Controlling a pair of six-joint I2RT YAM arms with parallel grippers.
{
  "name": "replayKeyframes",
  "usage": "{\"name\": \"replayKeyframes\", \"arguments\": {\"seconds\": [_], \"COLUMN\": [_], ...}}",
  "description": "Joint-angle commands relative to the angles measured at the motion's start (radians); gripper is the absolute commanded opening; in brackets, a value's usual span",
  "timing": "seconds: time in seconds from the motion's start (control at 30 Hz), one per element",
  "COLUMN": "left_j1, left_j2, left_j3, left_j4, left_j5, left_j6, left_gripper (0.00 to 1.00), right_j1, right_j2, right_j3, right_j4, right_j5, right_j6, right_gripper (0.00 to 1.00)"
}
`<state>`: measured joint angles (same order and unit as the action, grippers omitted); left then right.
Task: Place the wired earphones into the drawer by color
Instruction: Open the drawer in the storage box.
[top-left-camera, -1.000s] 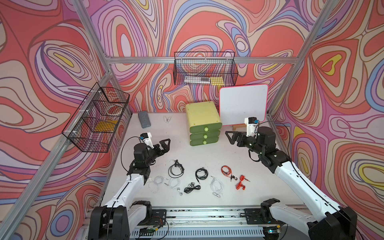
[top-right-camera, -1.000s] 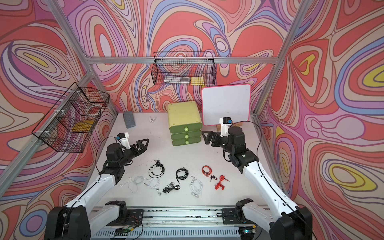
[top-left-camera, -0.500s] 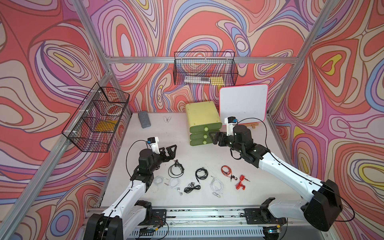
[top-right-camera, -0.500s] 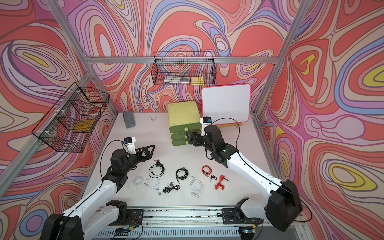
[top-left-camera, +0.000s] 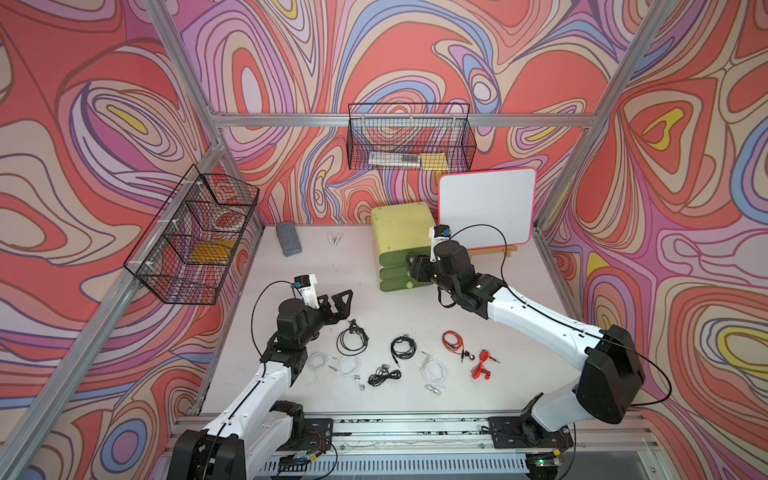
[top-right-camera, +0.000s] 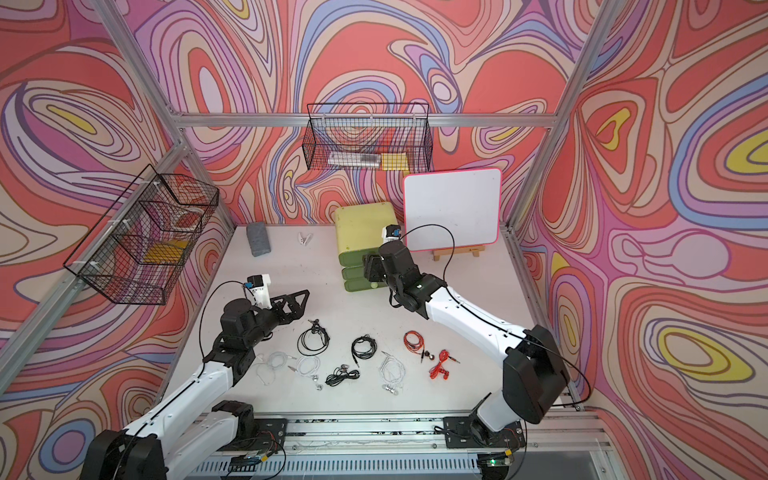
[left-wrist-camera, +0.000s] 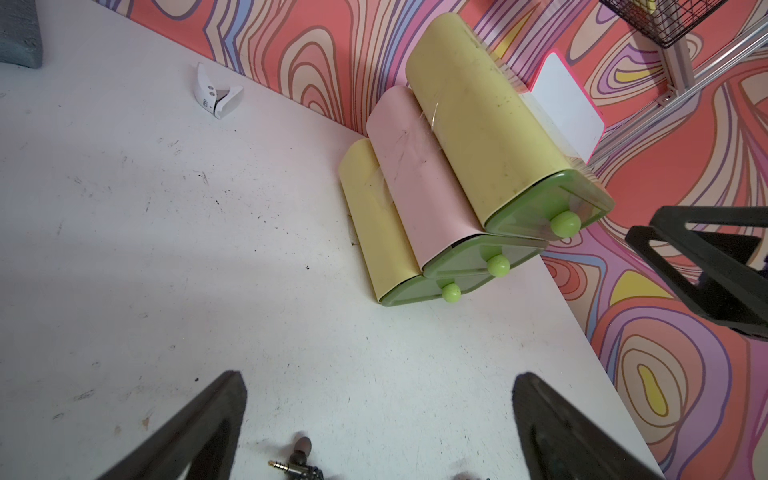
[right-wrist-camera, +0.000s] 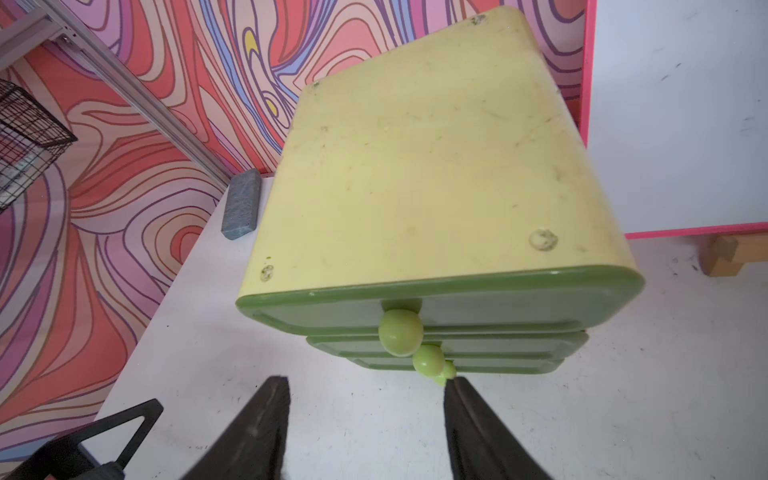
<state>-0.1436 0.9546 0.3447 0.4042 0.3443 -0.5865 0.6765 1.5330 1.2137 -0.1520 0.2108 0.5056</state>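
The drawer (top-left-camera: 400, 227) (right-wrist-camera: 432, 166) is a yellow unit with three shut green fronts and round knobs. The wired earphones lie in a row at the table's front: three black (top-left-camera: 352, 335), three white (top-left-camera: 434, 370), two red (top-left-camera: 481, 370). My right gripper (top-left-camera: 414, 271) (right-wrist-camera: 365, 380) hangs open and empty just before the drawer fronts, one fingertip (right-wrist-camera: 455, 386) beside the lowest knob (right-wrist-camera: 446, 371). My left gripper (top-left-camera: 348, 306) (left-wrist-camera: 380, 376) is wide open and empty above the leftmost black earphones, whose plug (left-wrist-camera: 291, 465) shows between its fingers.
A pink-edged whiteboard (top-left-camera: 486, 208) on a wooden stand is right of the drawer. A grey block (top-left-camera: 288, 244) and a white clip (top-left-camera: 334, 238) lie at the back. Wire baskets hang on the left wall (top-left-camera: 195, 237) and the back wall (top-left-camera: 409, 141).
My right arm swung left from the whiteboard to the drawer front, and its jaws narrowed. My left arm moved toward the leftmost black earphones, still wide open.
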Motion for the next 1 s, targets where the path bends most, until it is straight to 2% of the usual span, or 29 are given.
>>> {"name": "replayKeyframes", "arguments": {"seconds": [0.0, 0.13, 0.47, 0.97], "left_j1": [-0.004, -0.004, -0.004, -0.005], "left_j2": [-0.005, -0.01, -0.013, -0.009], "left_j3": [-0.006, -0.006, -0.006, -0.005], "left_j4": [0.011, 0.007, 0.004, 0.001], "left_j5": [-0.004, -0.006, -0.006, -0.008], "left_j6": [0.014, 0.015, 0.01, 0.009], "left_gripper": [0.99, 0.99, 0.99, 0.99], "right_j1": [0.006, 0.006, 0.006, 0.006], "right_j2": [0.018, 0.043, 0.123, 0.215], "right_j3": [0.026, 0.033, 0.079, 0.159], "right_j4": [-0.029, -0.026, 0.005, -0.01], "right_j5": [0.049, 0.059, 0.085, 0.126], "right_j6": [0.007, 0.001, -0.024, -0.07], "right_gripper": [0.57, 0.52, 0.45, 0.4]}}
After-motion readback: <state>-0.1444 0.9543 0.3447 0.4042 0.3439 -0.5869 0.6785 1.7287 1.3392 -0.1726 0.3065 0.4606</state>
